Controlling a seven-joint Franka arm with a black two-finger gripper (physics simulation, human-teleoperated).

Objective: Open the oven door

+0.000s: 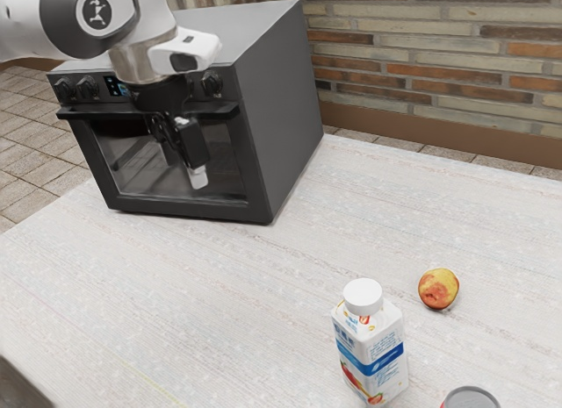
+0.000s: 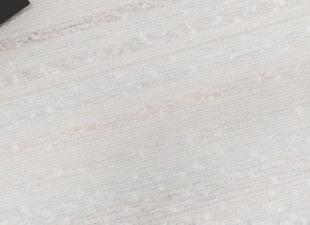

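Your black two-finger tool (image 1: 199, 177) hangs point-down before the oven door (image 1: 140, 167), toward the exterior view's right part of its glass, its tip below the level of the door handle (image 1: 88, 115). The door is shut, its frame flush with the front of the dark oven (image 1: 285, 101); whether your tool touches it, you cannot tell from this angle. Nor can you tell whether the tool is spread or pressed together.

The handle bar runs across the top of the door, just under the control knobs (image 1: 211, 82), and passes behind your tool. The door's lower edge sits close above the pale, cloth-textured surface (image 1: 237, 294), which lies bare before the oven and gives you open room there. More bare surface stretches from the oven's side panel toward the exterior view's right, with a brick wall (image 1: 439, 66) beyond the far edge.

Well apart from the oven, a red-and-yellow fruit (image 1: 438, 289) rests near an upright white-capped carton (image 1: 369, 355), with a can (image 1: 471, 397) partly in frame just beside the carton. In the wrist view, a dark corner (image 2: 10, 6) meets your eye over the pale weave, too little of it visible to name.
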